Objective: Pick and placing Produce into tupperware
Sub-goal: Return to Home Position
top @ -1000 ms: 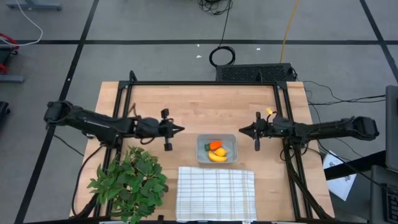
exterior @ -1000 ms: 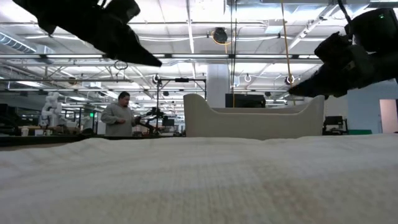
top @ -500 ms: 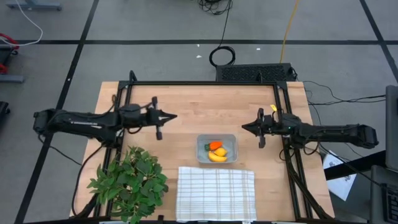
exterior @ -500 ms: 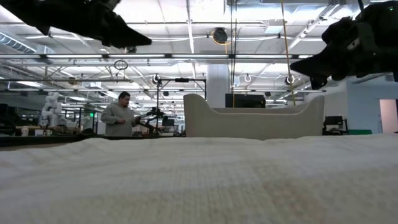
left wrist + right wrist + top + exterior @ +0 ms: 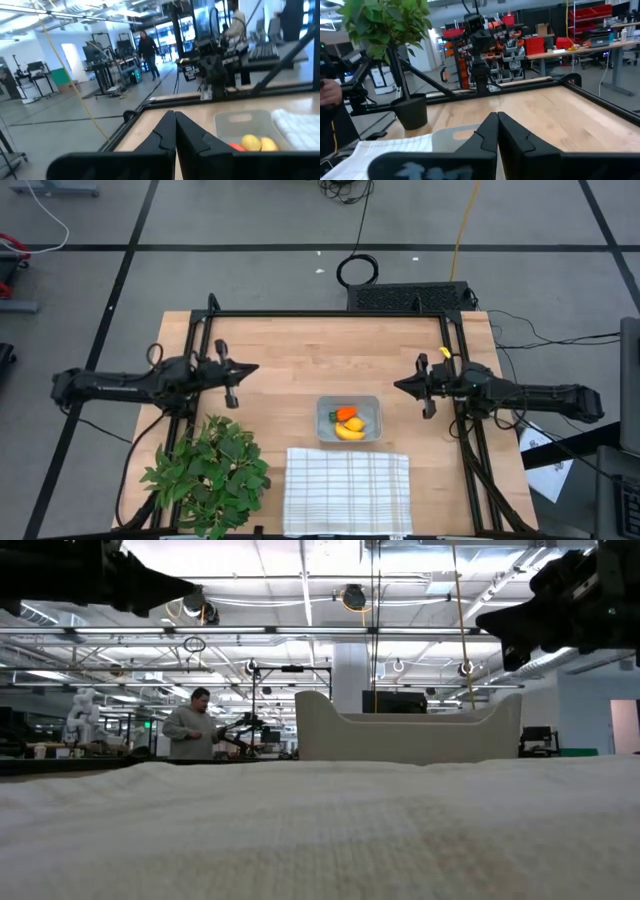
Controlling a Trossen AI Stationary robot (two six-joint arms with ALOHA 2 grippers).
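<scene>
Both arms have drawn back toward the sides of the counter (image 5: 330, 345) since a second ago, the left gripper (image 5: 252, 368) farther than the right gripper (image 5: 398, 386), each clenched on nothing and well apart from the container between them. A leafy green plant (image 5: 207, 470) and a white checked cloth (image 5: 347, 490) lie along the near edge, and just behind the cloth sits the tupperware (image 5: 324, 406), holding the orange carrot (image 5: 347, 414), the yellow banana (image 5: 349, 432) and a small lemon-like fruit (image 5: 251, 142), the two yellow pieces hard to separate from above. From counter height the cloth fills the foreground and the tupperware's wall hides its contents.
</scene>
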